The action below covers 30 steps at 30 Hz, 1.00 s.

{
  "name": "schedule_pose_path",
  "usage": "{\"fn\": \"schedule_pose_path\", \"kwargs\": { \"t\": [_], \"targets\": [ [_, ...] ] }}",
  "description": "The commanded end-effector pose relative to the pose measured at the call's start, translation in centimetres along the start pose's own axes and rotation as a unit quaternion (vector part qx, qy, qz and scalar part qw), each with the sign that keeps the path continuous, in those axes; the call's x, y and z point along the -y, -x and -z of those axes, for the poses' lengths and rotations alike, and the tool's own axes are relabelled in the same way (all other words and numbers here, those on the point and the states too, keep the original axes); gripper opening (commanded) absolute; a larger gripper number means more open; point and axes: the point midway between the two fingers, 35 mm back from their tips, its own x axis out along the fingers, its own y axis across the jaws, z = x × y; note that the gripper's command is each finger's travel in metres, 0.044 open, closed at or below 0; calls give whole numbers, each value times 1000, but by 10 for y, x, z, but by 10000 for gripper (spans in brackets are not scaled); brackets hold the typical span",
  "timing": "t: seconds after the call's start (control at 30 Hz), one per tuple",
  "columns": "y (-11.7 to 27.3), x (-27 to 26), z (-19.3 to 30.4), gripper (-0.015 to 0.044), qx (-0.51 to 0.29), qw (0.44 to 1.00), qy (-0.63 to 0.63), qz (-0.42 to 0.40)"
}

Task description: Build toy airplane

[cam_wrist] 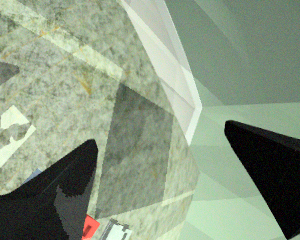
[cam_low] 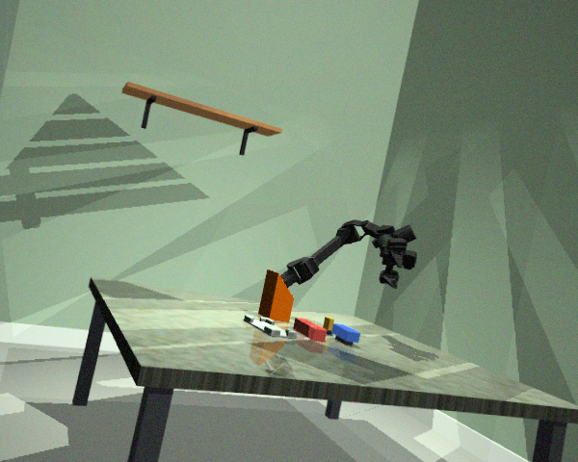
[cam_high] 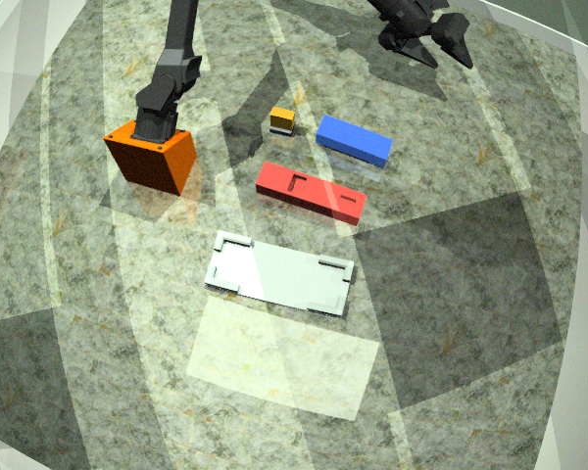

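The red fuselage lies on the table beside the jig, with two empty sockets in its top. The pale jig, a plate with raised corner brackets, is empty. The blue wing lies beyond the fuselage, its underside slightly off the table. The small yellow tail fin stands near the wing, a pale strip at its bottom; it is not visible in the wrist view. My gripper is open and empty, high above the table beyond the parts.
The orange base block carries the arm at the left of the parts in the top view. The table edge shows in the exterior view. A wooden shelf is on the wall behind. Shadows and bright patches cross the table.
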Motion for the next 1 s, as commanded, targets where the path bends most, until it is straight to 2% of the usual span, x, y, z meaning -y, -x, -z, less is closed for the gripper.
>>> {"fn": "schedule_pose_path", "kwargs": {
  "t": [0.0,0.13,0.3,0.53,0.8,0.97],
  "targets": [
    [-18,-10,57,440,-73,994,-65,-56],
    [-25,-27,121,440,-155,968,-154,-121],
    [-18,-56,189,440,-242,908,-280,-196],
    [17,-107,255,440,-334,742,-500,-295],
    [16,-110,257,440,-336,737,-506,-297],
    [-13,-150,266,440,-335,736,-506,-298]
  ]
}}
